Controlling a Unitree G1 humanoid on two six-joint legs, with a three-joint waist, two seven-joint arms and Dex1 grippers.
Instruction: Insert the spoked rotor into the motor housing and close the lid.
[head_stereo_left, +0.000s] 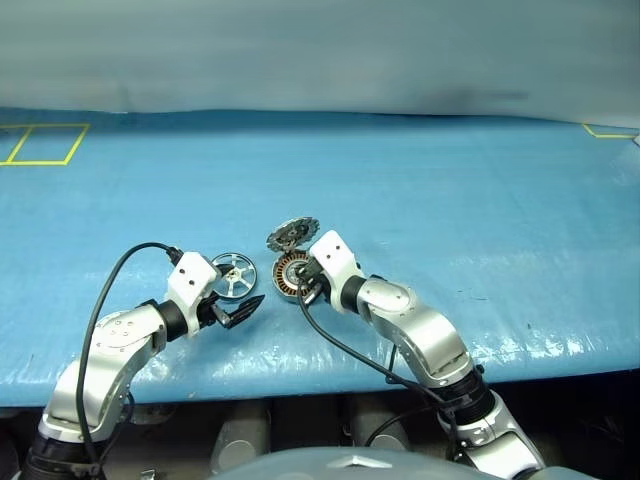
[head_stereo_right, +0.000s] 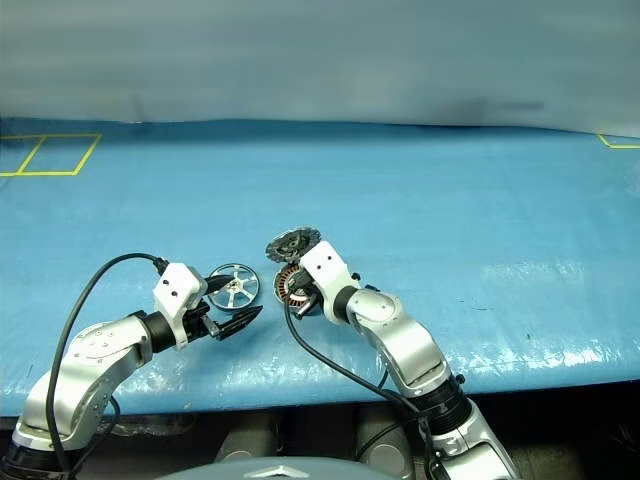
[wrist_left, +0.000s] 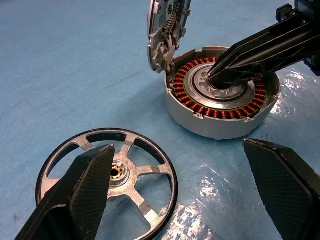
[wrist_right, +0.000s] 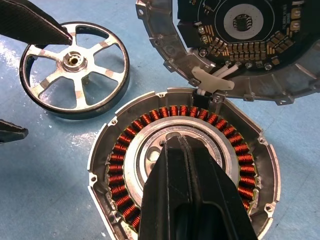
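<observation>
Left wrist view looks over the motor housing, a round grey case standing on the blue surface with its ring of copper-brown windings and central hub uncovered. Its lid is swung open on the hinge and stands nearly upright at the housing's far edge, inner face toward the housing. The right gripper reaches in over the housing with its jaws pressed together, tips resting at or just above the central hub; whether they touch the metal cannot be told. They hold nothing. From the right wrist view the same closed fingers cover the hub, the windings showing all round them. The spoked rotor, a flat silver wheel with six spokes and a shiny rim, lies flat on the surface just beside the housing, on the robot's left of it, not yet inserted. The left gripper hovers near the rotor on the side nearer the robot, its jaws spread wide and empty, one finger over the rotor's near rim and the other off to the side over bare surface.
</observation>
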